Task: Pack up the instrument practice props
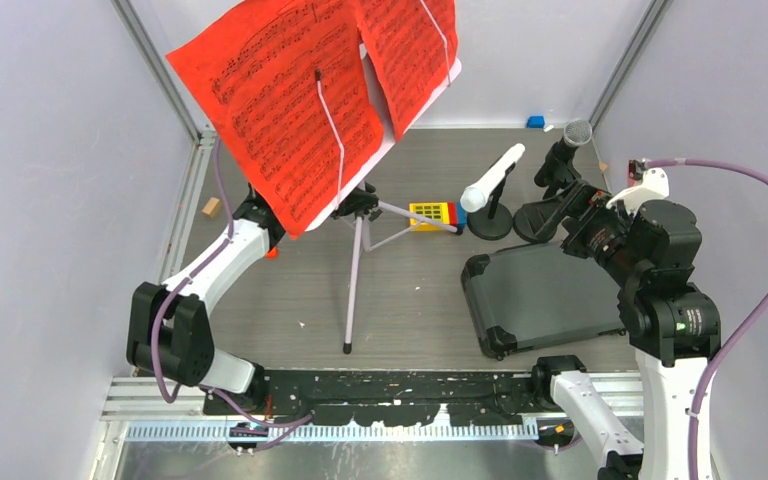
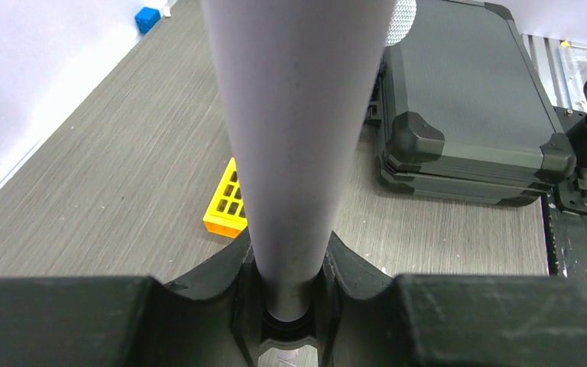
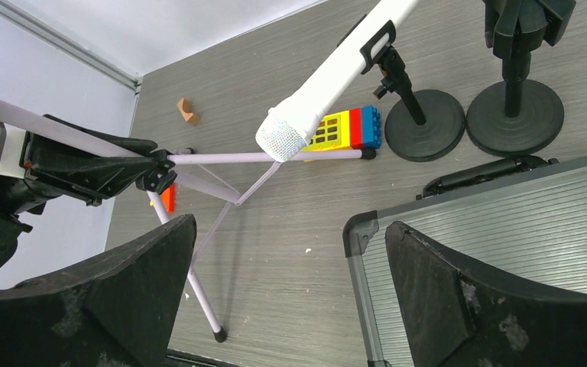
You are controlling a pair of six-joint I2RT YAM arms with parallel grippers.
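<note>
Lilac music stand (image 2: pixel 290 153) at left has its pole clamped in the left gripper (image 2: pixel 290 290), likely to steady it for folding, while the right gripper (image 3: pixel 290 223) hovers, fingers wide apart, over the near-right hard case (image 3: pixel 504 222).

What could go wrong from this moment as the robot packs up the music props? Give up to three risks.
1. The left gripper clamps the music stand by its pole while the red pages overhang its tilted top; moving it may shed them.
2. A tripod leg ends beside the holder of the white microphone; swinging the stand could topple it.
3. The case is shut, so nothing can go in yet.
</note>
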